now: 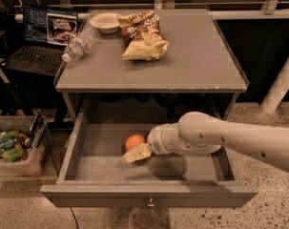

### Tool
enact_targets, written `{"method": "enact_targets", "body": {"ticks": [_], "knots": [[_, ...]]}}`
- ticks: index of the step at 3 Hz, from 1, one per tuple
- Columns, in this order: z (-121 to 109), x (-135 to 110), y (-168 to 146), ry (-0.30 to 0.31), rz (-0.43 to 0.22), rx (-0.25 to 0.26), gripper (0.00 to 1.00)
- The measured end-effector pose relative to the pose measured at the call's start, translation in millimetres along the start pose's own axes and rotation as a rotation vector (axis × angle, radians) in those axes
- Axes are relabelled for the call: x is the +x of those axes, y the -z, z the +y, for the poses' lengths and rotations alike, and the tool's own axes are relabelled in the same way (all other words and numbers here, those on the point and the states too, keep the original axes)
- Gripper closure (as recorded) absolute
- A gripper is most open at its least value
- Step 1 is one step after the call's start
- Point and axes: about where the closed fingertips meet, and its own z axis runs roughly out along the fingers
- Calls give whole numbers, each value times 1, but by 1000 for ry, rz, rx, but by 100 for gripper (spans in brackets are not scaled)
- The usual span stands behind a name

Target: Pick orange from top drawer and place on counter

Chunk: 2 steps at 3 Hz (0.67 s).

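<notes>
The orange [134, 140] lies on the floor of the open top drawer [149, 195], left of centre. My gripper [137, 152] is down inside the drawer at the end of the white arm [220, 137], which reaches in from the right. It sits right against the orange on its near right side. The far side of the orange is hidden, so I cannot tell whether it is gripped. The grey counter [191, 61] is above the drawer.
On the counter's back left are a chip bag [143, 35], a water bottle [80, 44] lying down and a small bowl [105, 21]. A laptop [44, 37] stands to the left, with a bin of packets [13, 147] on the floor below it. A white post [282, 80] stands at the right.
</notes>
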Motion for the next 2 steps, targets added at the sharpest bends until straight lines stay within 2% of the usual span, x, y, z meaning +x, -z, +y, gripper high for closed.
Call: {"method": "enact_targets", "body": {"ticks": [1,2], "knots": [[0,0,0,0,0,0,18],[0,0,0,0,0,0,50]]}}
